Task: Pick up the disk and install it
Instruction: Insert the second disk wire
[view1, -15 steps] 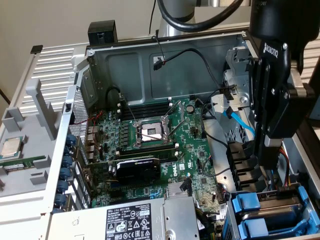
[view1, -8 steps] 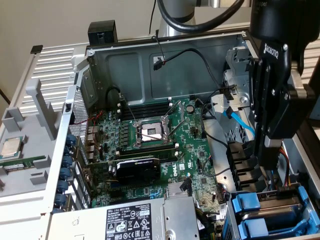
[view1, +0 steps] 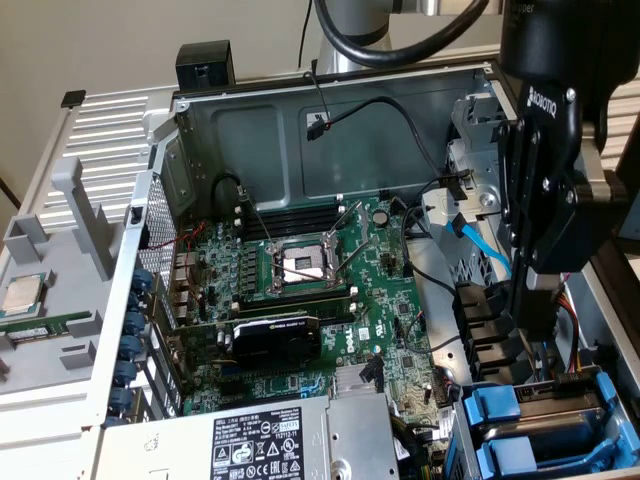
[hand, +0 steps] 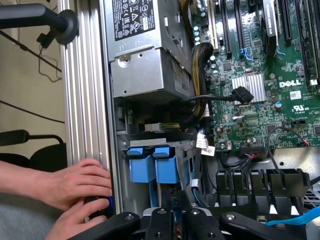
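Observation:
The disk (view1: 562, 397), a grey metal drive in a blue plastic carrier, lies in the drive bay at the near corner of the open computer case, on the exterior view's right. A second blue carrier (view1: 508, 458) sits just below it. In the wrist view the two blue carrier ends (hand: 152, 164) stand side by side in the bay. My black gripper (view1: 528, 345) hangs straight above the bay, just over the carriers. Its fingers (hand: 161, 220) come together at the tips in the wrist view, with nothing seen between them.
The motherboard (view1: 330, 290) fills the case floor, with a graphics card and loose black cables. A grey power supply box (view1: 270, 440) sits beside the bay. A person's hands (hand: 75, 190) rest on the case's outer edge. A blue data cable (view1: 480, 245) runs near the gripper.

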